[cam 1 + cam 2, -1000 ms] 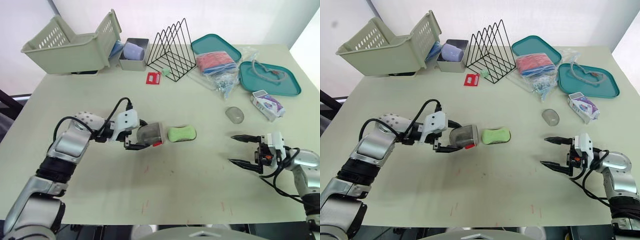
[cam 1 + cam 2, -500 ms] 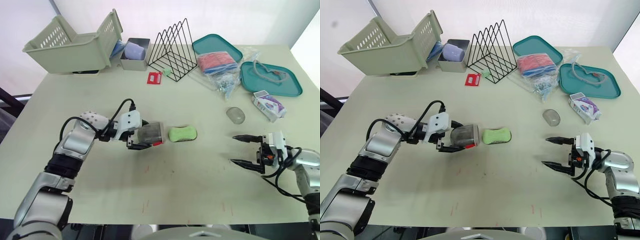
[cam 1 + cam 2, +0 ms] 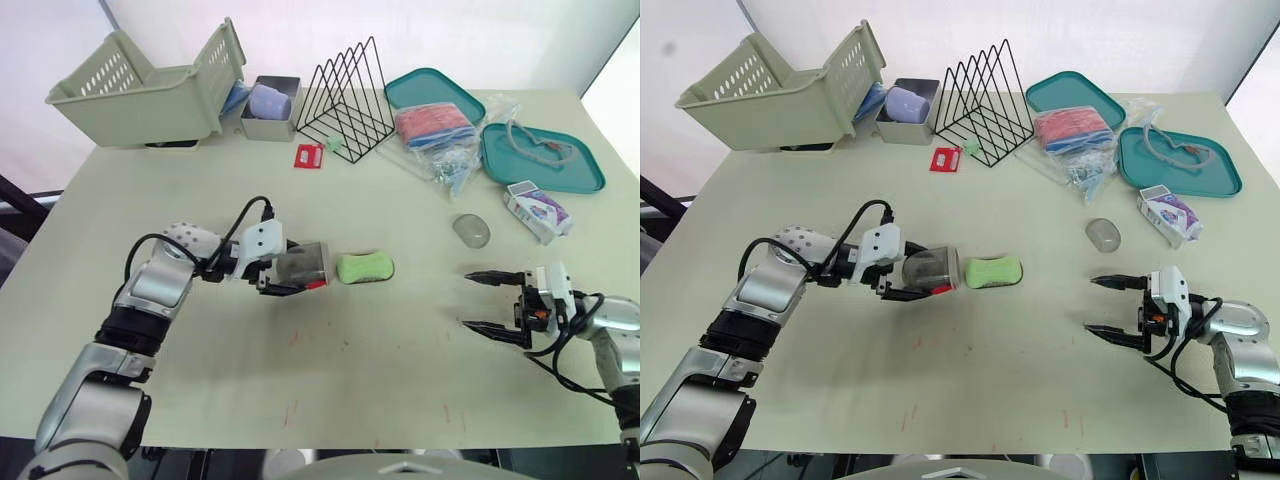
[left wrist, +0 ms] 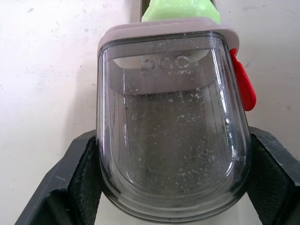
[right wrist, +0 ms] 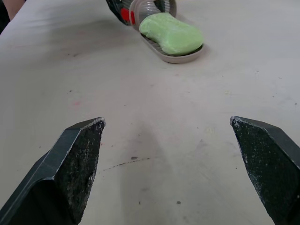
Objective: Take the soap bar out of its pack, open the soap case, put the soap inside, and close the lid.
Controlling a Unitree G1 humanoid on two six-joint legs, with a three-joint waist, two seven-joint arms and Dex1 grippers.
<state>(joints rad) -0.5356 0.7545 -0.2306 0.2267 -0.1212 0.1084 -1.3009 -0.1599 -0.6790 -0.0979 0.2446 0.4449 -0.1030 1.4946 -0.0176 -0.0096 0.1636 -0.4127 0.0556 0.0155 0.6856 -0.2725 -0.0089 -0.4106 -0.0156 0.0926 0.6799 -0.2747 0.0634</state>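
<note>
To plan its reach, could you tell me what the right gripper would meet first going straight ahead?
The right gripper would probably meet the green soap first, across bare table, though depth is unclear.

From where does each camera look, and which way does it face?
Left eye view: on the head, facing forward and down over the table; both arms show, left gripper shut on the soap case lid, right gripper open.
Right eye view: beside it; same scene, same arms.
Left wrist view: along its fingers clamping the lid, green soap beyond.
Right wrist view: along its open fingers, low over the table, toward the soap.
Shared: both wrist views show soap and lid.
</note>
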